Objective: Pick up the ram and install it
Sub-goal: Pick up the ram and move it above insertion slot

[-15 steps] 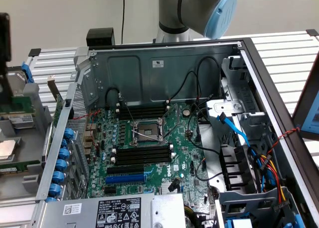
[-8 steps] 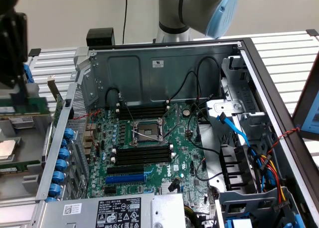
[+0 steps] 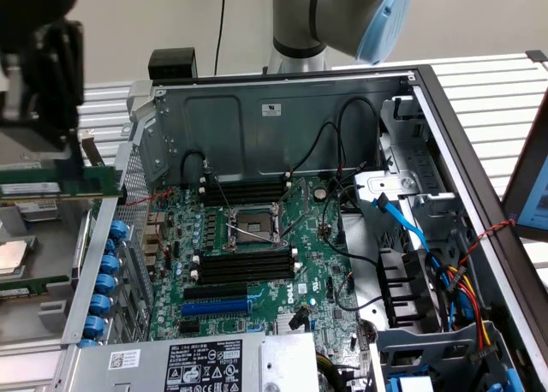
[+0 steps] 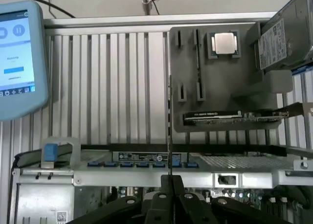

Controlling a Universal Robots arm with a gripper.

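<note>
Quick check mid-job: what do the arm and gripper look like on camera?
The arm is silver-grey rounded tubing with a light blue joint cap. The gripper is black, with slim fingers on angled black linkages.

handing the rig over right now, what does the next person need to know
Tool: shut on the ram, held outside the open case, at the exterior view's left.
Motherboard: its long black slots have no stick in them.
Done: ram picked up.
Left: seating it in a slot.
Another green stick lies outside the case on the same side, not held.
</note>
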